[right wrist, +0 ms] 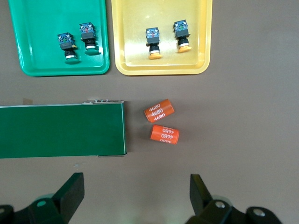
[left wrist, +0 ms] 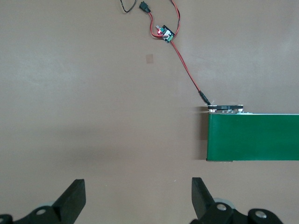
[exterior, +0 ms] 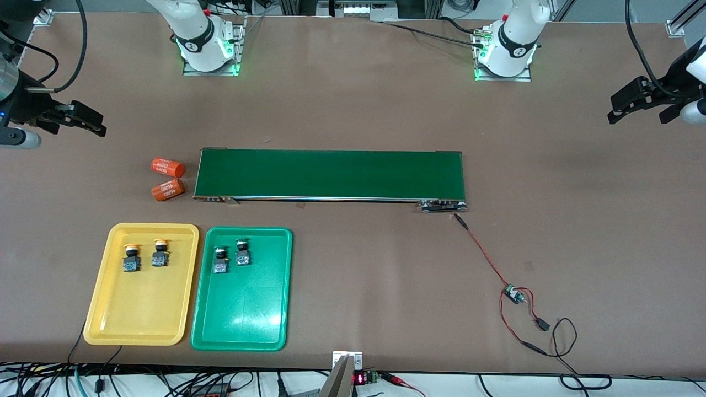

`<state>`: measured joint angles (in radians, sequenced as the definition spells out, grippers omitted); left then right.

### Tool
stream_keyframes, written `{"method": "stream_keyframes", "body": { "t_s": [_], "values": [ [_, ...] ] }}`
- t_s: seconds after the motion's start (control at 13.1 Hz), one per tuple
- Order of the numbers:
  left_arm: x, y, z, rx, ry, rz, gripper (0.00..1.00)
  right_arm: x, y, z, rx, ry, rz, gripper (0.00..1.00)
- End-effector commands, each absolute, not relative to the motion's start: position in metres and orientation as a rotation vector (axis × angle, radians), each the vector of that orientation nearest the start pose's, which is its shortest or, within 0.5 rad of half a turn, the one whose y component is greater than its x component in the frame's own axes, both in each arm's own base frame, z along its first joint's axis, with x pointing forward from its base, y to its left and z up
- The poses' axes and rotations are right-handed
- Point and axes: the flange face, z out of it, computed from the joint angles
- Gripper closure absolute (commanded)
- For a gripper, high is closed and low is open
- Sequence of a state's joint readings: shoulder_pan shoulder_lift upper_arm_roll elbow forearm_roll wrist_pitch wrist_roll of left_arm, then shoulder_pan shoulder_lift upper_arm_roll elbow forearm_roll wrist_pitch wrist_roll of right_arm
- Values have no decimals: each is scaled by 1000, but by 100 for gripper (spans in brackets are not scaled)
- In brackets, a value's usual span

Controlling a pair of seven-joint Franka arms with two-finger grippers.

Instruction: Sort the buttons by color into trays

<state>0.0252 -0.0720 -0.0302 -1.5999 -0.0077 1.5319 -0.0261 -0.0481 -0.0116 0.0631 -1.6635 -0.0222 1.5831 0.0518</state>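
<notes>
The two yellow buttons [exterior: 145, 255] lie side by side in the yellow tray [exterior: 110, 325], in the part of it farther from the front camera. The two green buttons [exterior: 231, 257] lie the same way in the green tray [exterior: 242, 331], which sits just beside the yellow tray, toward the left arm's end of the worktop [exterior: 551, 165]. Each button lies on its side with its cap pointing toward the conveyor belt [exterior: 331, 173], and each matches its tray. No button shows on the belt or on the bare worktop, so the sorting looks finished with nothing left to move.

Farther from the front camera than the trays, the long green conveyor belt is empty. Two orange cylinders [exterior: 167, 177] with white print lie on the worktop just off the belt's end nearest the right arm.

Both arms wait at the sides. The right gripper [right wrist: 135, 191] hangs over the worktop near the orange cylinders, spread wide and holding nothing. The left gripper [left wrist: 138, 193] hangs over bare worktop off the belt's end nearest the left arm, also spread wide and holding nothing.
</notes>
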Motion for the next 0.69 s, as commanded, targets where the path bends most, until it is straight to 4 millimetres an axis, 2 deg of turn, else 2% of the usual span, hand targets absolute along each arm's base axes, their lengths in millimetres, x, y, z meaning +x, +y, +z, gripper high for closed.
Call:
{"method": "stream_keyframes", "body": {
  "t_s": [0.0, 0.61],
  "values": [
    [528, 0, 653, -3152, -30, -2, 0, 550, 23, 586, -3181, -8, 85, 0],
    [527, 0, 653, -3153, -33, -2, 0, 557, 28, 587, -3176, -9, 51, 0]
  ]
}}
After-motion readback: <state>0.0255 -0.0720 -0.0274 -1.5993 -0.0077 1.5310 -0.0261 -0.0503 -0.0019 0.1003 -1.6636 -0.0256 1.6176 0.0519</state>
